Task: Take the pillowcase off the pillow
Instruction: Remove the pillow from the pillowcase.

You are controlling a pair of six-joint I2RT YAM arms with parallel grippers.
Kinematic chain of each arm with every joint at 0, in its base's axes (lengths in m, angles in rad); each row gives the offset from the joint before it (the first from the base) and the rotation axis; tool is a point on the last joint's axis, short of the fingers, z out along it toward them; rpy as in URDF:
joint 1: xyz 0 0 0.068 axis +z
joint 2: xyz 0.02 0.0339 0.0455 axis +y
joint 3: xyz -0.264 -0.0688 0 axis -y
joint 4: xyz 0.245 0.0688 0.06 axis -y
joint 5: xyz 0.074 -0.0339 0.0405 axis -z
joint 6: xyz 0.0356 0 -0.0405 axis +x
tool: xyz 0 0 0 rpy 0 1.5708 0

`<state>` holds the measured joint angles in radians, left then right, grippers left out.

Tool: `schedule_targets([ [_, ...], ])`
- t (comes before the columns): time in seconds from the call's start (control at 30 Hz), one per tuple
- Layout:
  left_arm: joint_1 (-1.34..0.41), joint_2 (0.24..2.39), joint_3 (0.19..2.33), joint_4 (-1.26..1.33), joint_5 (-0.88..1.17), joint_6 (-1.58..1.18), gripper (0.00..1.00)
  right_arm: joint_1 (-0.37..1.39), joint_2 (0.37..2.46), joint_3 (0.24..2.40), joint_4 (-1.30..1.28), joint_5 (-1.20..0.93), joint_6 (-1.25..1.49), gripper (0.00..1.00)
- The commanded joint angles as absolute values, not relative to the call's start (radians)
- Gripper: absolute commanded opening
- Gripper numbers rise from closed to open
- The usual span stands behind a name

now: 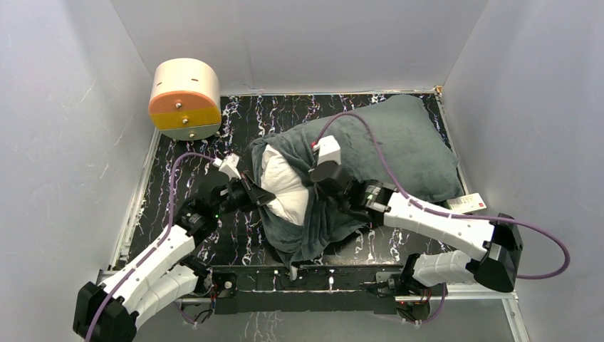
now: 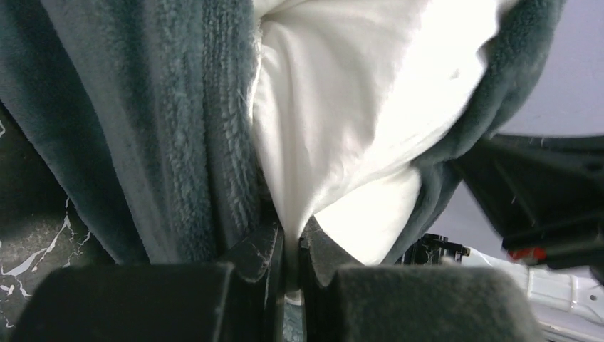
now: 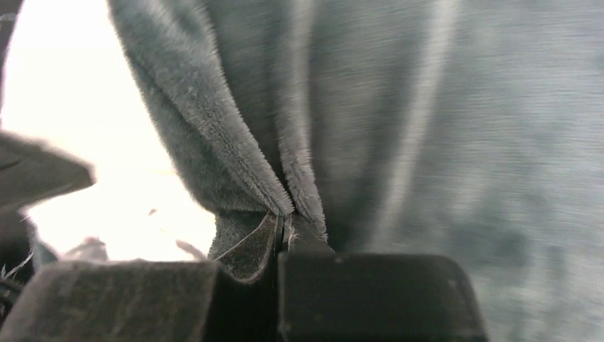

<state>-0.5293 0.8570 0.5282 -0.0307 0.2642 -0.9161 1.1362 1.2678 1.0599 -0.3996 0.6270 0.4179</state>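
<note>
Overhead and wrist views of a two-arm rig at a black, white-veined surface (image 1: 285, 114) enclosed by pale walls. The pillowcase (image 1: 406, 142), its plain dark grey-green plush face showing, lies diagonally from the far right corner toward the near centre of the surface, bulky at the far end and gathered into folds at the near end. Its open mouth faces the near left, and there the white pillow (image 1: 288, 189) bulges out between the parted edges of the cover; the rest of the pillow is hidden inside. The left hand (image 2: 290, 246) meets the exposed end from the left, its fingers together and clamped on a pinch of the pillow's white fabric, with the plush hem of the pillowcase hanging just beside that grip. The right hand (image 3: 281, 239) reaches in from the right of the opening, its fingers together and clamped on a fold of the pillowcase. A cream-and-orange cylinder (image 1: 184, 100) stands at the far left corner, apart from the bedding. Purple cables (image 1: 384, 167) loop along both arms.
</note>
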Motion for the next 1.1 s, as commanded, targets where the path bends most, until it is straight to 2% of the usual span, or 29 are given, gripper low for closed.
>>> schedule_targets([
  [0.0,-0.542,0.758,0.482,-0.111,0.216,-0.929,0.0,0.937,1.17,1.052,-0.45,0.695,0.395,0.0],
  [0.13,-0.543,0.752,0.457,-0.127,0.202,-0.931,0.0,0.808,1.165,0.975,-0.435,0.529,0.4,0.0],
  [0.3,-0.543,0.793,0.48,-0.127,0.212,-0.902,0.0,0.798,1.276,0.859,-0.435,0.408,0.495,0.0],
  [0.4,-0.543,0.835,0.524,-0.134,0.249,-0.851,0.0,0.798,1.272,0.894,-0.46,0.328,0.496,0.02],
  [0.47,-0.543,0.842,0.566,-0.159,0.241,-0.826,0.21,0.798,1.225,0.955,-0.451,0.251,0.445,0.13],
  [0.5,-0.543,0.84,0.593,-0.184,0.212,-0.814,0.29,0.798,1.201,0.969,-0.42,0.207,0.408,0.21],
  [0.53,-0.543,0.839,0.628,-0.22,0.168,-0.796,0.38,0.798,1.182,0.981,-0.393,0.155,0.389,0.33],
  [0.57,-0.543,0.844,0.671,-0.285,0.116,-0.773,0.52,0.798,1.177,1.002,-0.382,0.111,0.371,0.41],
  [0.6,-0.543,0.855,0.718,-0.342,0.053,-0.751,0.63,0.799,1.186,1.031,-0.393,0.078,0.367,0.42],
  [0.7,-0.542,0.887,0.86,-0.472,-0.116,-0.717,0.71,0.803,1.225,1.151,-0.46,0.031,0.361,0.49],
  [0.77,-0.536,0.884,0.898,-0.478,-0.163,-0.696,0.81,0.821,1.225,1.207,-0.453,0.012,0.345,0.52],
  [0.87,-0.485,0.922,0.953,-0.49,-0.165,-0.663,0.87,0.862,1.242,1.294,-0.447,0.01,0.327,0.59],
  [0.97,-0.354,0.983,0.963,-0.476,-0.051,-0.646,0.89,0.932,1.31,1.404,-0.483,0.052,0.307,0.63],
  [1.07,-0.192,1.026,0.92,-0.382,0.192,-0.66,0.88,1.03,1.402,1.513,-0.513,0.12,0.289,0.64],
])
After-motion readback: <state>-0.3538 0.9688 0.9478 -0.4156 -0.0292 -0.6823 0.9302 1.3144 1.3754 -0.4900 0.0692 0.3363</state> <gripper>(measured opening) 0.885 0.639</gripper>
